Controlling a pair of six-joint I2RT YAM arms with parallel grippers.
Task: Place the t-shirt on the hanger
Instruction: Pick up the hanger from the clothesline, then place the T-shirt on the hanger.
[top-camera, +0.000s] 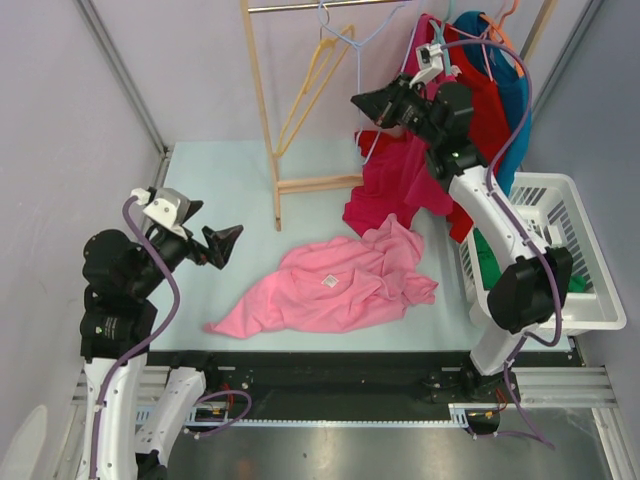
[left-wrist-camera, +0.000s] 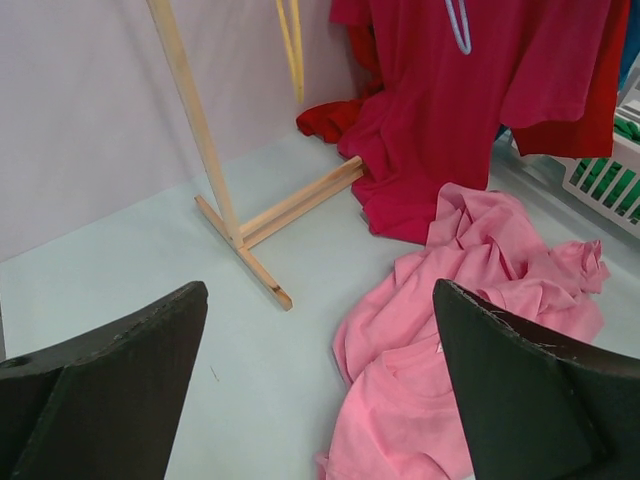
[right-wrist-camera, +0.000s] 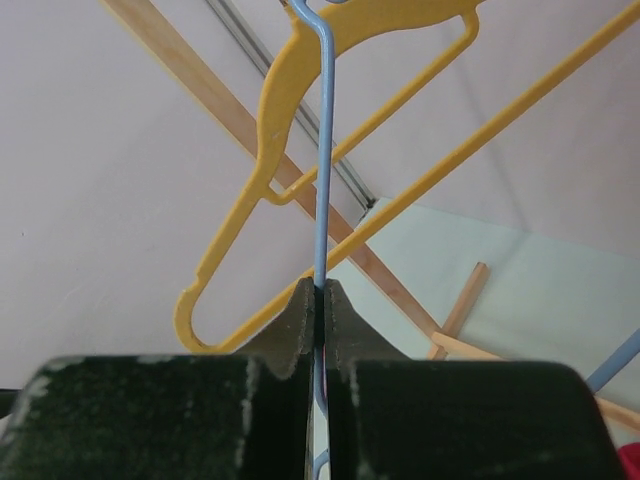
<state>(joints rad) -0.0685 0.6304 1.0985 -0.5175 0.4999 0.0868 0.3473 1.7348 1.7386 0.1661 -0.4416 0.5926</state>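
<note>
The light pink t-shirt (top-camera: 340, 285) lies crumpled on the table, its white neck tag facing up; it also shows in the left wrist view (left-wrist-camera: 470, 290). The thin lavender-blue hanger (top-camera: 340, 38) hangs by its hook from the rail at the back. My right gripper (top-camera: 368, 104) is raised beside the rack and shut on the hanger's wire (right-wrist-camera: 321, 150), which runs up from between the closed fingertips (right-wrist-camera: 318, 292). My left gripper (top-camera: 225, 243) is open and empty, high over the table left of the t-shirt, its fingers (left-wrist-camera: 150, 340) spread wide.
A wooden clothes rack (top-camera: 262, 110) stands at the back with a yellow hanger (top-camera: 315, 80) on it. A magenta shirt (top-camera: 395, 185) and a red shirt (top-camera: 490, 110) hang behind the right arm. A white basket (top-camera: 570, 240) with green cloth stands at the right.
</note>
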